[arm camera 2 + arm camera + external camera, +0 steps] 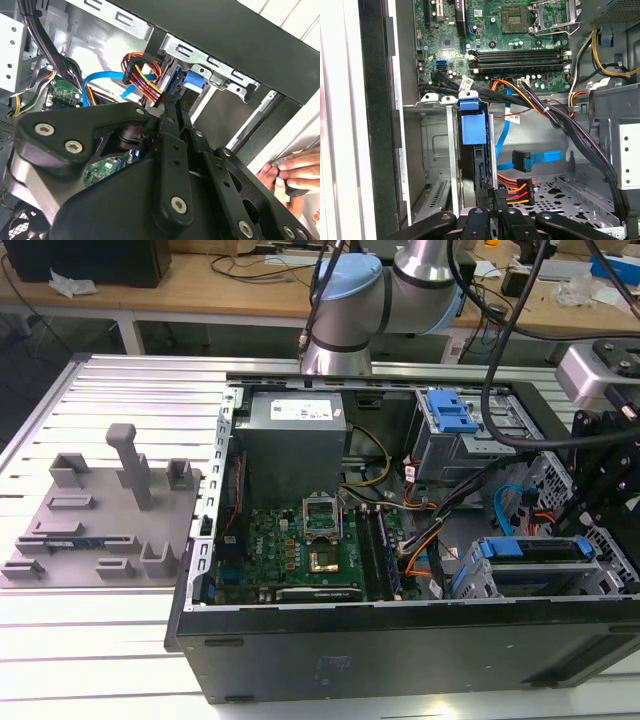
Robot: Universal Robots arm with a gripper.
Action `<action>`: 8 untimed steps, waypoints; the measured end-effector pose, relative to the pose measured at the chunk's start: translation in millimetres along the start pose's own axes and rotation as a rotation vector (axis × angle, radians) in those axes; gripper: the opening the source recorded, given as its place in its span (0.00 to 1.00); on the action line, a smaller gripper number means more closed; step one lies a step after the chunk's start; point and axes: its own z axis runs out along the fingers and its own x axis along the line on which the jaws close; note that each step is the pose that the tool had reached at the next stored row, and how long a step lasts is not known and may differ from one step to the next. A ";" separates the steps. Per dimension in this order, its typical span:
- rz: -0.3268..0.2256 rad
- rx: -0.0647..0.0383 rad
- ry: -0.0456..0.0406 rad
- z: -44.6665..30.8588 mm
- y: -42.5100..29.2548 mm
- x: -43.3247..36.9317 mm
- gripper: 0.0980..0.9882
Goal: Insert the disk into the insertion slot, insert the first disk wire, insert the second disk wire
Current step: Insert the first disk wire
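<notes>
The disk (530,549), silver in a bright blue carrier, sits inside the insertion slot (468,580), the low grey cage at the exterior view's right end of the open computer case. In the first wrist view the disk's blue tab (471,126) stands between the insertion slot's walls (436,150). My black gripper (603,502) hangs just over that cage. Its fingers (169,131) lie close together, shut on the black plug of a disk wire with red, yellow and orange strands (516,192), right at the disk's end. A blue flat disk wire (526,161) hangs loose beside it.
A taller grey cage with a blue latch (449,418) stands behind. The motherboard (300,545) and black cable bundles (580,130) fill the case. A grey fixture plate (95,520) lies at the exterior view's left. A person's hand (292,172) rests outside the case wall.
</notes>
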 end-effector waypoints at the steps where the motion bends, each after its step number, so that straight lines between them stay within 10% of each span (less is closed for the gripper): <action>1: 0.000 0.000 0.0000 0.6 0.0 0.0 0.07; 8: 0.000 0.000 0.0000 3.7 0.0 0.4 0.07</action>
